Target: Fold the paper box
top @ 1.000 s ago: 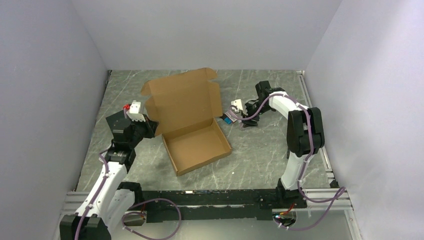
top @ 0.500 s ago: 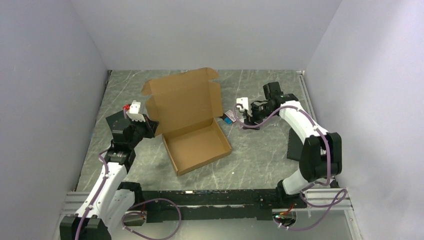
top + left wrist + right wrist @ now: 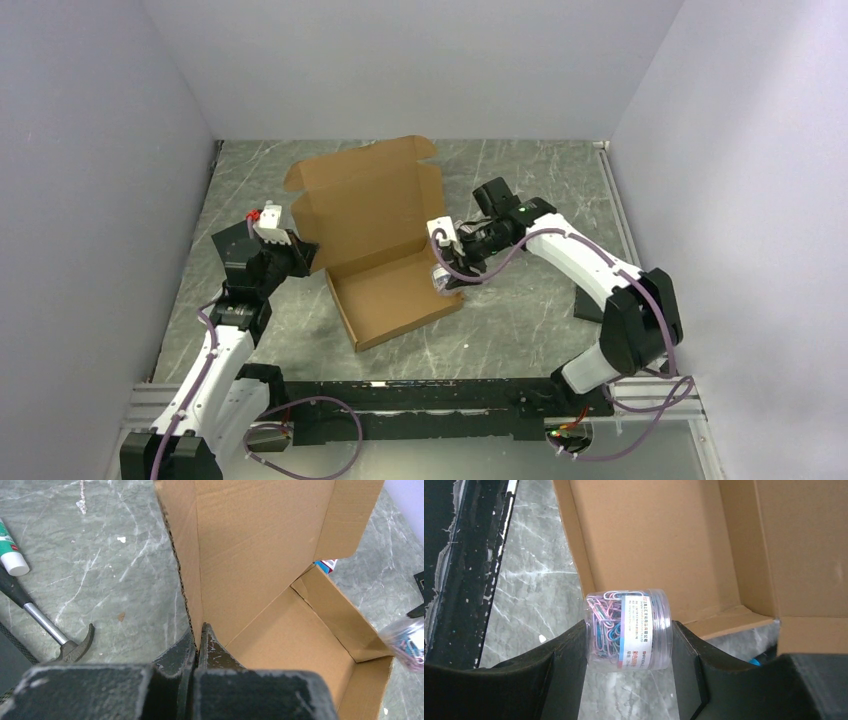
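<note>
- Paper box [image 3: 370,210] sits half folded in the middle of the grey marbled table [image 3: 520,330]. Its shallow tray lies flat and open on the near side. Its wide lid stands upright behind the tray, with the flaps at the lid's edges still unfolded.
- Left gripper [image 3: 198,635] reaches in from the left. Its two fingers are pressed nearly together, with the lid's left edge pinched between them low down, near the tray's corner.
- Right gripper [image 3: 443,268] hangs at the tray's right rim, its fingers spread only as wide as the thing they clamp.
- Hammer [image 3: 50,625] lies on the table left of the box.
- Jar [image 3: 628,630], clear plastic and full of coloured paper clips, lies on its side between the right fingers.
- White tube [image 3: 12,555] lies beside the hammer's handle.
</note>
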{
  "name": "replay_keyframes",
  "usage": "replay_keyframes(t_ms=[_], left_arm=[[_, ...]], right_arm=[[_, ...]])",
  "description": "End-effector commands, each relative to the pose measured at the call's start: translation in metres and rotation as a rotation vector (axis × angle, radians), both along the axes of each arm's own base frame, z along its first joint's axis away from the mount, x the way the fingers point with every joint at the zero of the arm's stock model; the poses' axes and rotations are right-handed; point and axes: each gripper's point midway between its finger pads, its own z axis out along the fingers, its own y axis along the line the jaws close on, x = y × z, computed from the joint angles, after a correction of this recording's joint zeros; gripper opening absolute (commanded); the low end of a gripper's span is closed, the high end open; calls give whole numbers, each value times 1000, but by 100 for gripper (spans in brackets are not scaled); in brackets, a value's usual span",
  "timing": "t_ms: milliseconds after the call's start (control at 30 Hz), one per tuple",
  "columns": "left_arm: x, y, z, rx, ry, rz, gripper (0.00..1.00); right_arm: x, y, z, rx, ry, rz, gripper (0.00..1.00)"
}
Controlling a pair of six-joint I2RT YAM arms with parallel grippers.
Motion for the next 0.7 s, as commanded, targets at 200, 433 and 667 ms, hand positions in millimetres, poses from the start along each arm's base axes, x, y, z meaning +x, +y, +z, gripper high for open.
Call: replay_keyframes(t_ms=[200,433,667], left_arm=[[2,-5,19,-10,-74,-31,0],[3,-6,18,-13,-72,-36,0],[3,-6,18,-13,-69,-35,0]], right_arm=[[36,17,-21,-55,-17,-50,19],[52,30,-37,-114,-65,-49,25],[65,47,-57,-195,-145,3,45]])
